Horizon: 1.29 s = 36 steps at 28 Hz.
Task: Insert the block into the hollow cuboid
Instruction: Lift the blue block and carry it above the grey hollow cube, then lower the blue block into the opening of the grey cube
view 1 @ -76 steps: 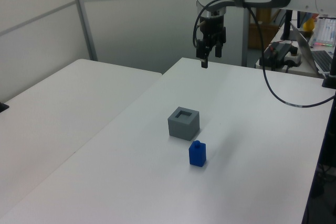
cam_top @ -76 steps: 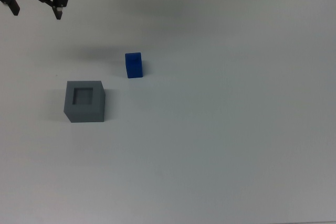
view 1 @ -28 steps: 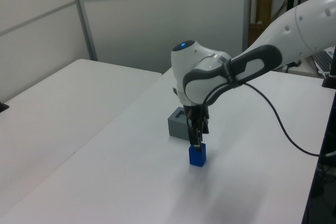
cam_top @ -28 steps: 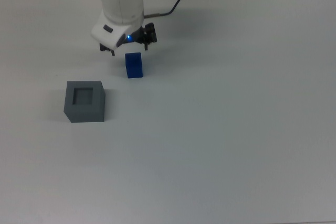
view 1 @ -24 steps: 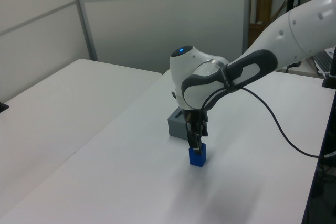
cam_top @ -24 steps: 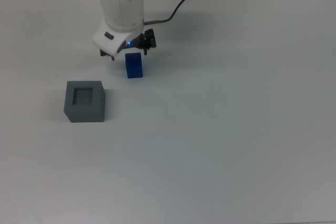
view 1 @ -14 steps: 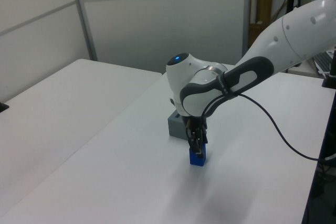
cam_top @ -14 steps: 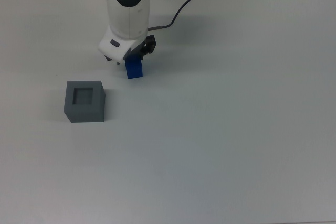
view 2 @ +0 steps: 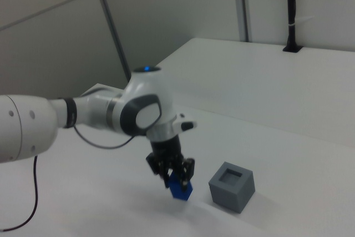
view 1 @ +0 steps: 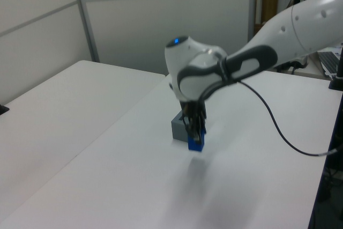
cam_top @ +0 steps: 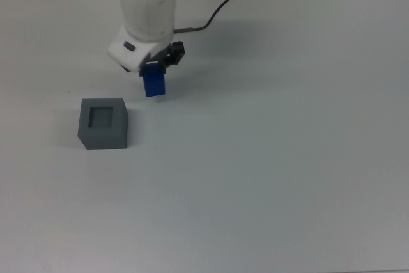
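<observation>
Top view shows the blue block point(cam_top: 154, 84) pinched between the two fingers of the gripper point(cam_top: 155, 71). The fingers are closed tight on its upper part. In the left view the block point(view 1: 196, 142) seems to hang just above the white table point(view 1: 257, 132), with its shadow under it, so it looks lifted.

The block looks small, hard and light. Its sides look smooth, so it could slip or tip if the hold is loose. Holding it on two flat sides near the top seems a good way, so the bottom is free to go in first.

The dark-grey hollow cuboid point(cam_top: 103, 123) sits on the table near the block, at about 8 o'clock from it in the top view. Its square hole faces up and is empty.
</observation>
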### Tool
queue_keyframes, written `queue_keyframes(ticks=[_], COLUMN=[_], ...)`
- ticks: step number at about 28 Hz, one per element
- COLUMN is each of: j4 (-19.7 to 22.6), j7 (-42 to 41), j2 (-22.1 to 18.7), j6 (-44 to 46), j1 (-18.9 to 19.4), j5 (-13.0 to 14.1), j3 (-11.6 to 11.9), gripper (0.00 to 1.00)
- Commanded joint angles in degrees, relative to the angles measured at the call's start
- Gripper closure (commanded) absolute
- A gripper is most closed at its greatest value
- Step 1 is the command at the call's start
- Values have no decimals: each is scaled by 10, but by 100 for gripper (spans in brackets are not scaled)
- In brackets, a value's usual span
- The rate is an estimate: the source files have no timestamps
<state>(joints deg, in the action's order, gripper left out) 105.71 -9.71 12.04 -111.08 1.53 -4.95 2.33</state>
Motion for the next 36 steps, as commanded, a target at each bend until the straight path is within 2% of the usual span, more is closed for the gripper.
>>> queue_keyframes(ticks=[1, 8, 13, 22, 36], j4=[-72, -113, -125, -125, -110], j7=[6, 10, 10, 8, 2], j2=[1, 8, 31, 71, 71], j6=[42, 22, -42, -109, -88], j1=[-29, -67, -86, -101, -101], j5=[32, 51, 68, 64, 53], j3=[4, 6, 6, 6, 7], gripper=[100, 100, 100, 100, 100])
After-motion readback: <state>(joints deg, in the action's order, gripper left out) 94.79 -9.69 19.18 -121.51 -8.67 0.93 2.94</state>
